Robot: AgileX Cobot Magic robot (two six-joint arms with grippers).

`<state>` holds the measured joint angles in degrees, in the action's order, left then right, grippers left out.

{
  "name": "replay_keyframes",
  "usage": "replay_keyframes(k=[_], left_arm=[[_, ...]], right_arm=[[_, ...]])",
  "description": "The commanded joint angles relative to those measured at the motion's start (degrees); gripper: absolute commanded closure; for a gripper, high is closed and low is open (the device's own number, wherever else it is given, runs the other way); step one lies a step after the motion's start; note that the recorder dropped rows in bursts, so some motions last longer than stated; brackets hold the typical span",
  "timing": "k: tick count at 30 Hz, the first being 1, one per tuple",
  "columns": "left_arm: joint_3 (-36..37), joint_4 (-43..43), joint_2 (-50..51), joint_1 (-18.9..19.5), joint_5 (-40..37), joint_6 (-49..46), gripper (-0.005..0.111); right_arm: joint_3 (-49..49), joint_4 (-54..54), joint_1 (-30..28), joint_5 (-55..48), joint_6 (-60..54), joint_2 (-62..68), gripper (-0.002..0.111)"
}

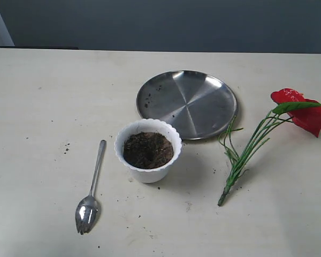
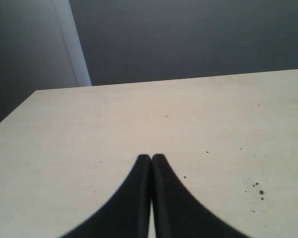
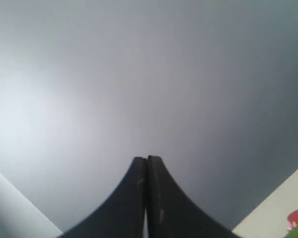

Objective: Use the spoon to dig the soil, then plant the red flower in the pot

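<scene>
Cream table (image 1: 43, 107) bears pot (image 1: 148, 172) of soil (image 1: 147, 150); left claw (image 2: 151, 157) and right claw (image 3: 147, 158) pressed together, empty.

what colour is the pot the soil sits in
White, with a scalloped rim; the pot shows best in the exterior view.

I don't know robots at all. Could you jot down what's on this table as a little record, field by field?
pot: white pot upright, mid-table
soil: dark soil inside the pot
spoon: spoon flat on the table, left of the pot, untouched
flower: red flower lying on its side, right of the pot
plate: steel plate behind the pot
left gripper: left gripper shut, empty
right gripper: right gripper shut, empty
</scene>
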<state>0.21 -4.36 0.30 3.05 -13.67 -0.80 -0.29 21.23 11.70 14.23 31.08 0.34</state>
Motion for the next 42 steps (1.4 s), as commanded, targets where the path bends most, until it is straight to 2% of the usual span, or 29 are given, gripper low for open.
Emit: replay_keyframes(k=[1, 9, 13, 16, 20, 26, 31, 34, 36, 40, 42], left_arm=[[-0.21, 0.33, -0.3, -0.36, 0.37, 0.22, 0.106], [-0.21, 0.33, -0.3, -0.36, 0.37, 0.22, 0.106], [-0.21, 0.33, -0.3, -0.36, 0.37, 0.22, 0.106], [-0.21, 0.33, -0.3, -0.36, 0.37, 0.22, 0.106], [-0.21, 0.33, -0.3, -0.36, 0.37, 0.22, 0.106], [-0.21, 0.33, -0.3, -0.36, 0.37, 0.22, 0.106], [-0.21, 0.33, -0.3, -0.36, 0.37, 0.22, 0.106], [-0.21, 0.33, -0.3, -0.36, 0.37, 0.22, 0.106], [-0.21, 0.33, -0.3, -0.36, 0.37, 0.22, 0.106], [-0.21, 0.33, -0.3, -0.36, 0.37, 0.22, 0.106], [-0.21, 0.33, -0.3, -0.36, 0.37, 0.22, 0.106]], right_arm=[[0.29, 6.57, -0.27, 4.19, 1.06, -0.34, 0.109], [0.29, 6.38, -0.27, 5.63, 3.14, -0.34, 0.109], [0.29, 6.19, -0.27, 5.64, 10.55, -0.34, 0.109], [0.29, 1.64, -0.27, 5.8, 17.35, -0.34, 0.109], [0.29, -6.2, -0.27, 12.19, 24.31, -0.34, 0.109], [0.29, -6.06, -0.27, 22.27, 24.19, -0.34, 0.109], [0.29, -9.6, -0.27, 23.95, 27.67, -0.34, 0.109], [0.29, -16.84, -0.27, 23.36, 27.72, -0.34, 0.109], [-1.98, -24.17, -0.27, 18.75, 27.72, -0.34, 0.109], [-13.39, -50.08, -0.27, 0.6, 29.66, 4.48, 0.109], [-19.34, -61.11, -0.27, -2.39, 33.19, 10.25, 0.109]])
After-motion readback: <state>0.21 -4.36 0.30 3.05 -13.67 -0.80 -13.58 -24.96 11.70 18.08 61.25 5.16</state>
